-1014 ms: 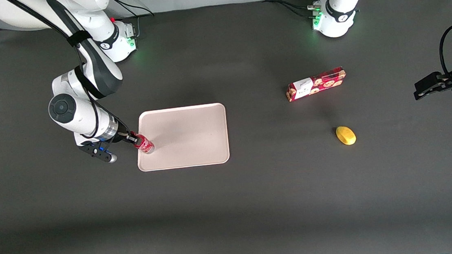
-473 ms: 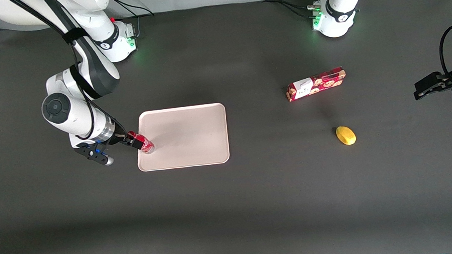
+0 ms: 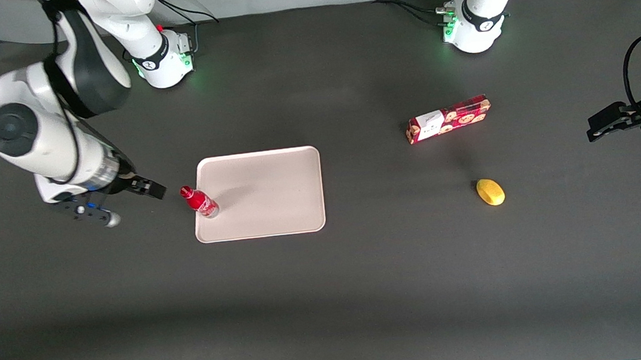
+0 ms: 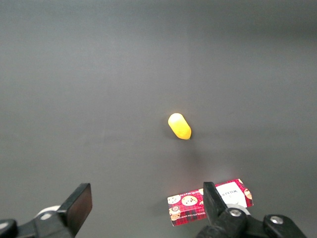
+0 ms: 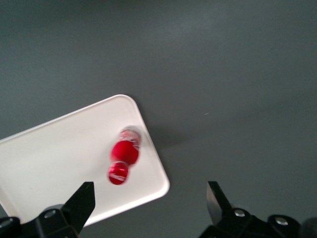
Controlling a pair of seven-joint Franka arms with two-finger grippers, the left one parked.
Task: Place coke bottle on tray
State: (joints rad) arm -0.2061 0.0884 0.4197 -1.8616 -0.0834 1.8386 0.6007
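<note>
The coke bottle (image 3: 199, 201), slim and red with a red cap, stands upright on the pale pinkish-beige tray (image 3: 275, 190), near the tray's edge toward the working arm's end of the table. It also shows from above in the right wrist view (image 5: 124, 153) on the tray (image 5: 59, 158). My gripper (image 3: 150, 190) is open and empty, raised and apart from the bottle, toward the working arm's end of the table. In the right wrist view its two black fingers stand wide apart (image 5: 151, 208).
A red cookie box (image 3: 448, 119) lies toward the parked arm's end of the table, with a yellow lemon-like object (image 3: 490, 192) nearer the front camera. Both show in the left wrist view, the box (image 4: 210, 201) and the yellow object (image 4: 179, 126).
My gripper has let go of the bottle, opened, and pulled up and away toward the working arm's end. The bottle stays standing on the tray.
</note>
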